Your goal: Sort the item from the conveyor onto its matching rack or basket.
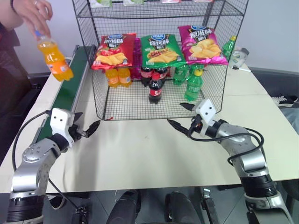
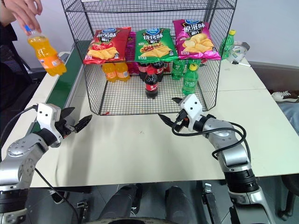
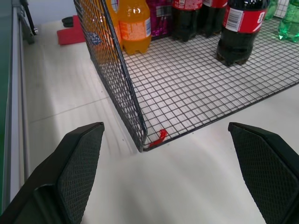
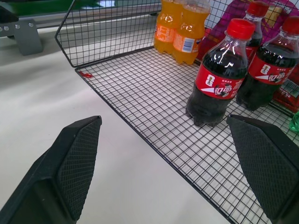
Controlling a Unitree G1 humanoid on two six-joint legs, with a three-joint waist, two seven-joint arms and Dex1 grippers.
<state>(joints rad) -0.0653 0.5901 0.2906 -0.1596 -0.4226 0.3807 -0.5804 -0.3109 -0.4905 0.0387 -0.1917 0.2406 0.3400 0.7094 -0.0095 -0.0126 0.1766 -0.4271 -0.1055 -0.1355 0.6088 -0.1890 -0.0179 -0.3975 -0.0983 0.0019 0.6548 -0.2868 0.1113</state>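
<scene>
Nearest you, low in the head view, a broad stretch of bare white table (image 1: 140, 158) lies between the two arms and runs up to the open front edge of the black wire rack (image 1: 100, 100), so you have free room there. The left gripper (image 1: 86, 128) hovers at lower left with its fingers spread wide, holding nothing and touching nothing. The right gripper (image 1: 183, 115) hangs at centre right, just before the rack's front edge, jaws equally spread and empty.

Beyond them, on the rack's mesh floor, a cola bottle (image 1: 155, 88) stands forward of the others, with two orange bottles (image 1: 117, 77) at the back left and green bottles (image 1: 193, 84) toward the right. Chip bags (image 1: 159, 49) lie on the tier above.

Along the left edge runs the green conveyor (image 1: 70, 88). At upper left, a person's hand (image 1: 32, 14) holds the orange soda bottle (image 1: 55, 58) by its cap, tilted, above the belt.
</scene>
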